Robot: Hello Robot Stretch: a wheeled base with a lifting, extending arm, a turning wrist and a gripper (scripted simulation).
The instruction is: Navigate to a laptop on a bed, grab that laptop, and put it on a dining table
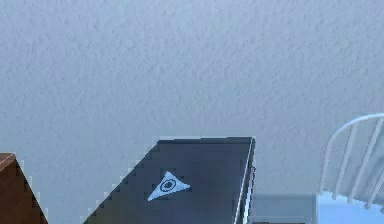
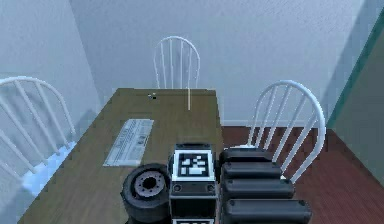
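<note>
My gripper (image 2: pixel 148 188) sits at the arm side view's bottom edge, left of the middle. It is a dark round body just left of the white marker squares (image 2: pixel 195 167) at the end of my arm (image 2: pixel 262 185). I cannot make out its fingers against the tabletop behind it, so I cannot tell how they stand or whether they have hold of anything.

Beyond the gripper the brown dining table (image 2: pixel 190 125) stretches away. A flat grey sheet (image 2: pixel 130 141) with a fine pattern lies on it near the gripper, its long axis running toward the table's far end. I cannot tell what it is. A small dark speck (image 2: pixel 152 96) sits near the far edge. White spindle-back chairs stand round the table: the left chair (image 2: pixel 30 115), the far chair (image 2: pixel 178 60) and the right chair (image 2: pixel 288 115).

The laptop (image 1: pixel 195 185) is low in the middle of the forward view. It is a dark closed slab, lid up, with a pale triangular emblem. Its long axis runs from the picture's lower left up to the right, its short far edge is uppermost, and its thin pale side faces right. The bottom edge cuts it off, so I cannot tell what bears it or how it lies to my gripper. A brown corner (image 1: pixel 12 195) shows at the lower left and a white chair back (image 1: pixel 352 165) at the right.
</note>
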